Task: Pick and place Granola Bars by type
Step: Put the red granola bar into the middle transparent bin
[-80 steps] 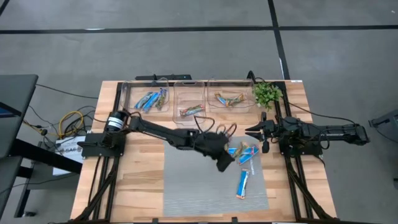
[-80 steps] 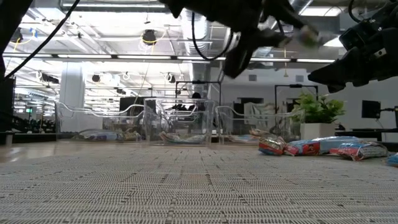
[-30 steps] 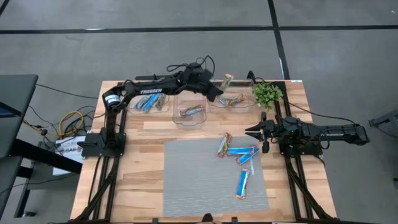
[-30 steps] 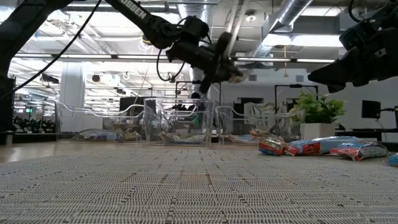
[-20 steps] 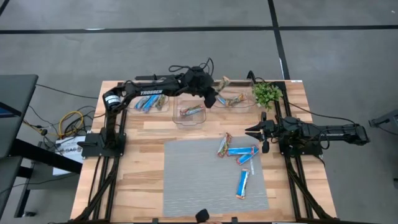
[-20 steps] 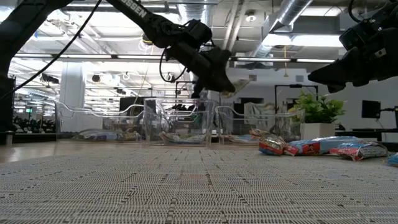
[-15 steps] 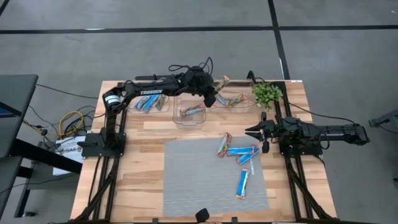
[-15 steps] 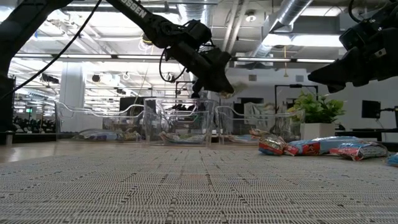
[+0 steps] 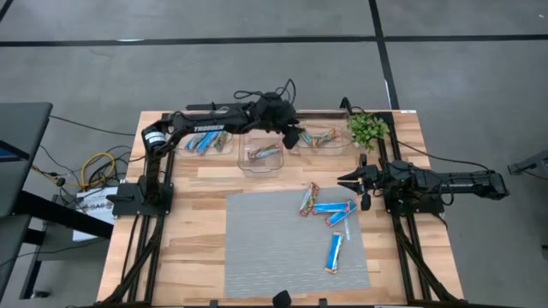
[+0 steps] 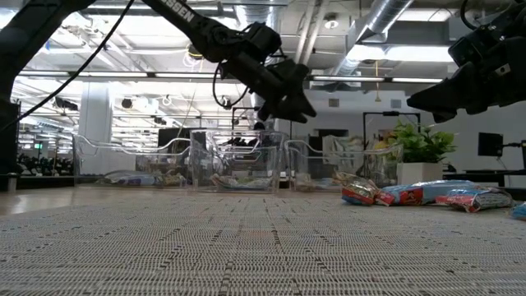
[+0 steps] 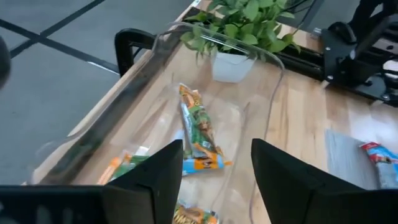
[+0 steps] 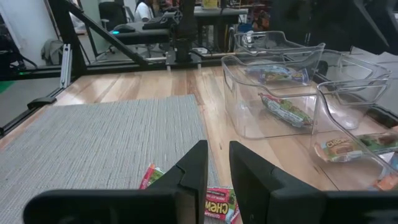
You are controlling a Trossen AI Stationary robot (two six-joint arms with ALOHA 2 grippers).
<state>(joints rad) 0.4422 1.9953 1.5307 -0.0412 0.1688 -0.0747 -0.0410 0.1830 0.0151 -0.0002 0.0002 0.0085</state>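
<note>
From above, the left gripper [image 9: 295, 135] hangs over the clear plastic bins [image 9: 259, 157] in the upper centre, while four wrapped granola bars [image 9: 330, 210] lie on the grey woven mat [image 9: 265, 248] at centre right.

At table height, those bars [image 10: 427, 196] sit at right.

The left wrist view shows fingers [image 11: 155, 177] spread and empty above green-orange bars [image 11: 199, 134].

The right gripper [image 12: 214, 171] waits mid-right, jaws slightly parted, empty.

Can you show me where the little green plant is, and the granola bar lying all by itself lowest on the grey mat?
Little green plant [image 9: 367, 128], high view: on its leaves.
Lone granola bar [image 9: 334, 252], high view: on the middle of its blue wrapper.
Grey mat [image 9: 265, 248], high view: on a bare part.
</note>
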